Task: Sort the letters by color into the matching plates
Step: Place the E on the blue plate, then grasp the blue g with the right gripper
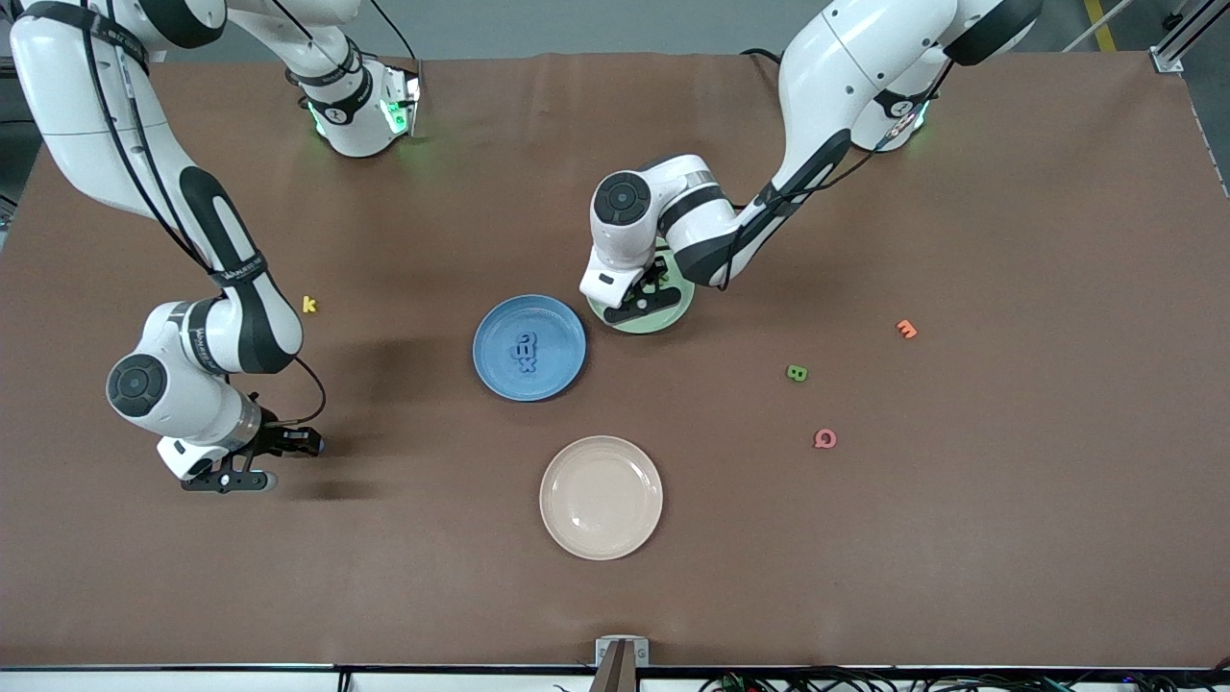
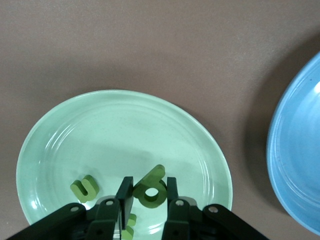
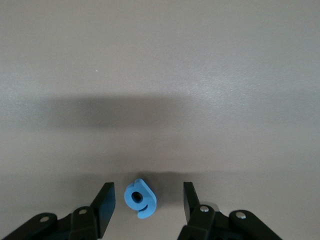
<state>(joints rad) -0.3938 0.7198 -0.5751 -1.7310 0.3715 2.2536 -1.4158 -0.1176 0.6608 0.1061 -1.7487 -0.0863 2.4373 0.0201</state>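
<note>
My left gripper (image 1: 639, 300) hangs low over the pale green plate (image 1: 665, 317) and is shut on a green "6" piece (image 2: 150, 189). On that plate (image 2: 125, 125) lie a green "u" (image 2: 84, 189) and another green piece (image 2: 130, 225), half hidden by a finger. The blue plate (image 1: 529, 347) holds three blue letters (image 1: 525, 352). A green "B" (image 1: 797, 373) lies on the table toward the left arm's end. My right gripper (image 1: 231, 479) is open and low at the right arm's end, its fingers on either side of a blue "g" piece (image 3: 140, 198) on the table.
A cream-beige plate (image 1: 601, 497) sits nearer the front camera than the blue plate. A yellow "k" (image 1: 309, 305), an orange piece (image 1: 906, 329) and a pink "Q" (image 1: 824, 439) lie loose on the brown table. The blue plate's edge shows in the left wrist view (image 2: 300, 150).
</note>
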